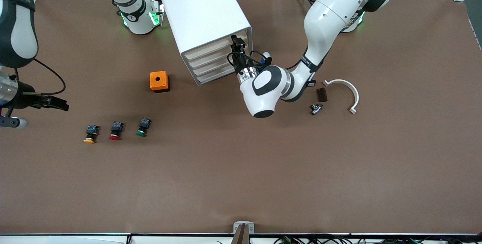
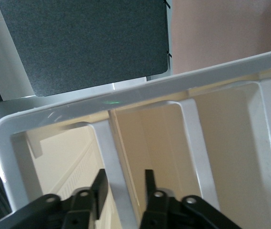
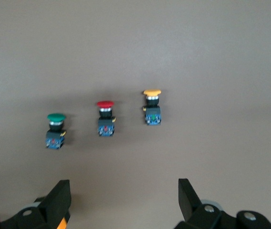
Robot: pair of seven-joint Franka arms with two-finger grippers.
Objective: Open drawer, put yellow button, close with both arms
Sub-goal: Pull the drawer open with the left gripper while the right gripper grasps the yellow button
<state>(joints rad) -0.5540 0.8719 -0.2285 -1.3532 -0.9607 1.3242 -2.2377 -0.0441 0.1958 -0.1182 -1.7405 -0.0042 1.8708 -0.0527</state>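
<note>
The white cabinet [image 1: 203, 14] stands near the robots' bases, its four cream drawer fronts all flush. The top drawer [image 1: 214, 48] is shut. My left gripper [image 1: 237, 47] is at that drawer's front, at the end toward the left arm. In the left wrist view the gripper [image 2: 124, 185] is open, its fingers [image 2: 100, 187] straddling a white rib of the front. The yellow button [image 1: 89, 134] lies on the table toward the right arm's end and shows in the right wrist view [image 3: 152, 107]. My right gripper [image 1: 62, 104] is open and empty [image 3: 123, 191], hovering beside the buttons.
A red button [image 1: 116, 131] and a green button [image 1: 143, 127] lie in a row with the yellow one. An orange box [image 1: 159, 81] sits beside the cabinet. A white curved bracket [image 1: 348, 89], a brown block [image 1: 321, 94] and a small metal part [image 1: 316, 108] lie toward the left arm's end.
</note>
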